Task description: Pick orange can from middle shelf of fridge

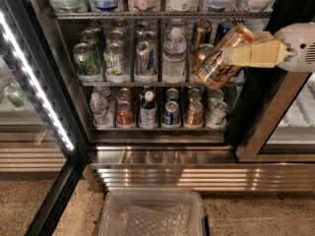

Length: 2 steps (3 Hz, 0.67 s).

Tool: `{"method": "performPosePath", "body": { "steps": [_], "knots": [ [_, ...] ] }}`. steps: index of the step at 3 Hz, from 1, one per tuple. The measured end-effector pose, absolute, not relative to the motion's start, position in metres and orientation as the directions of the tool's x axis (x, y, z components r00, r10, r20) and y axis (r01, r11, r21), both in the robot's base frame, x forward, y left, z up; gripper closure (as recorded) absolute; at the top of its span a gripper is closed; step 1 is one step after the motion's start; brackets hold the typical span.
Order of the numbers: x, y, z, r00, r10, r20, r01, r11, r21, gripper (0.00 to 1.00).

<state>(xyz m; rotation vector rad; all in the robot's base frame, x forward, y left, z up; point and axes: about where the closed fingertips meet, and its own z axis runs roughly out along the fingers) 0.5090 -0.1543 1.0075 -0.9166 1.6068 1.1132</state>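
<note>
The fridge [162, 173] stands open in the camera view. My gripper [227, 54] reaches in from the right, cream fingers [253, 53] shut on the orange can [216, 63]. The can is tilted, top toward the upper right, and held just above and in front of the right end of the middle shelf [128, 84]. That shelf carries lanes of tall cans and a water bottle.
Green cans [83, 58], silver cans [143, 58] and a water bottle [174, 53] stand left of the held can; another copper can [202, 32] and a dark blue can [224, 28] stand behind it. The LED door edge [34, 82] is left. A clear plastic bin [152, 213] lies on the floor below.
</note>
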Motion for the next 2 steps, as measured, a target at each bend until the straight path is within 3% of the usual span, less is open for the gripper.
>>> {"method": "performPosePath", "body": {
  "steps": [1,2],
  "knots": [
    [0.48,-0.108,1.01,-0.306,-0.025,-0.952,-0.943,0.144,0.3,1.0],
    [0.415,-0.026,1.026,-0.381,0.02,-0.924,-0.904,-0.218,0.368,1.0]
  ]
}}
